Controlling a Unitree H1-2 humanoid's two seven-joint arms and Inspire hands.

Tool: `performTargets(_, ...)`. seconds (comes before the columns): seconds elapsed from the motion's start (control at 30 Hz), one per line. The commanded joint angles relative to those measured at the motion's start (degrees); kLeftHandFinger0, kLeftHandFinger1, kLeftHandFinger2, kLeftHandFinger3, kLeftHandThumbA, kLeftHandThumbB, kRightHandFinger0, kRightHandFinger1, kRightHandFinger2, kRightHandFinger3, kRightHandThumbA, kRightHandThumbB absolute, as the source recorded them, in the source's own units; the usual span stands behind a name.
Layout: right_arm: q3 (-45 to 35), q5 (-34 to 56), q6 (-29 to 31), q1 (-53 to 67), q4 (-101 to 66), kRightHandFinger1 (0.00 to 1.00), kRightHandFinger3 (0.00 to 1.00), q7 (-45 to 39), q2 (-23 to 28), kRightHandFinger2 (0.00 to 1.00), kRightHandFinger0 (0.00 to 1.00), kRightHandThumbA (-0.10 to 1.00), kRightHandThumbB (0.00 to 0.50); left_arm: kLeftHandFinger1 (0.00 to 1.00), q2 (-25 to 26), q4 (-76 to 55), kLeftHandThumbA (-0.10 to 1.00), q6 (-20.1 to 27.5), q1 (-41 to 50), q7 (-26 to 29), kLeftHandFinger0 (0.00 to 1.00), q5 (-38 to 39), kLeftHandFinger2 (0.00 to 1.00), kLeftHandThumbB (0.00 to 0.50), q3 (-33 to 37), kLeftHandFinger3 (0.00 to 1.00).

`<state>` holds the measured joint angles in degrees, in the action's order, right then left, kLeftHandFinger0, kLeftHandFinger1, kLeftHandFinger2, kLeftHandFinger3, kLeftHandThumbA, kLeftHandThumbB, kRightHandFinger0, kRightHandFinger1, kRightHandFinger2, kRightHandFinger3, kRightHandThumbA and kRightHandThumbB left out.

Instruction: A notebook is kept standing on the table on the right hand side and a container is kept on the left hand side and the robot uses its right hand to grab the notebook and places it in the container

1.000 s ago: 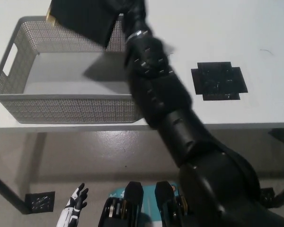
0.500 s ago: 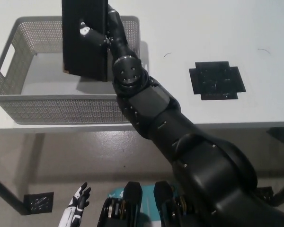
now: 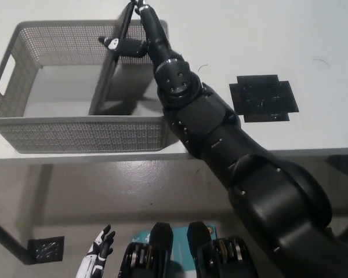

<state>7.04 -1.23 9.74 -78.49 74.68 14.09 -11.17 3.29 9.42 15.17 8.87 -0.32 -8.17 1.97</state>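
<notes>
Head view: the black right hand (image 3: 140, 36) reaches to the upper middle of the frame, over the right end of the grey mesh container (image 3: 75, 136) that sits on the white table (image 3: 267, 35) at upper left. Its fingers are letting go of the dark notebook (image 3: 111, 68), which stands on edge inside the container, leaning. A black mat (image 3: 263, 98) lies at right. The white left hand (image 3: 98, 258) hangs at lower left, fingers apart.
</notes>
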Motion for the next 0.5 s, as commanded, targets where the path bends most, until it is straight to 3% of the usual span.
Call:
performTargets(0.0,-0.86,-0.49,3.21,-3.45,-10.70,1.00,1.00,-2.86,3.01,1.00,1.00,0.85,0.330,1.00,0.51,-0.96,1.00,1.75,0.06,0.21,1.00,-0.24,1.00,0.319,0.31,1.00)
performTargets(0.03,-1.07,-0.68,2.71,-2.67,-17.45,1.00,1.00,-3.46,4.78,1.00,1.00,0.84,0.310,1.00,0.65,-1.07,1.00,1.56,-0.27,0.17,1.00,-0.14,1.00,0.271,0.19,1.00)
performTargets(0.07,-1.21,-0.63,1.74,-1.74,-22.35,1.00,1.00,-4.13,5.82,1.00,1.00,0.84,0.309,1.00,0.63,-1.29,1.00,1.49,-0.21,0.25,1.00,-0.20,1.00,0.256,0.17,1.00)
performTargets(0.17,-1.35,-0.45,-3.84,1.23,-37.19,1.00,1.00,-6.42,8.70,1.00,1.00,0.85,0.316,1.00,0.44,-1.53,1.00,0.97,-0.10,0.15,1.00,0.12,1.00,0.251,0.15,1.00)
performTargets(0.27,-1.90,-0.53,-8.71,4.99,-53.95,1.00,1.00,-8.15,12.56,1.00,1.00,0.81,0.285,1.00,0.56,-1.60,1.00,0.97,-0.01,0.24,1.00,-0.27,1.00,0.271,0.21,1.00)
performTargets(0.37,-2.48,-0.75,-12.97,9.14,-67.61,1.00,1.00,-9.42,15.79,1.00,1.00,0.85,0.320,1.00,1.03,-0.77,1.00,1.84,-0.18,0.21,1.00,-0.27,1.00,0.271,0.08,1.00)
performTargets(0.47,-3.70,-1.42,-17.84,14.86,-83.63,1.00,1.00,-10.34,19.35,1.00,1.00,0.88,0.323,1.00,0.96,-1.19,1.00,1.11,-0.05,-0.05,1.00,0.28,1.00,0.262,-0.06,1.00)
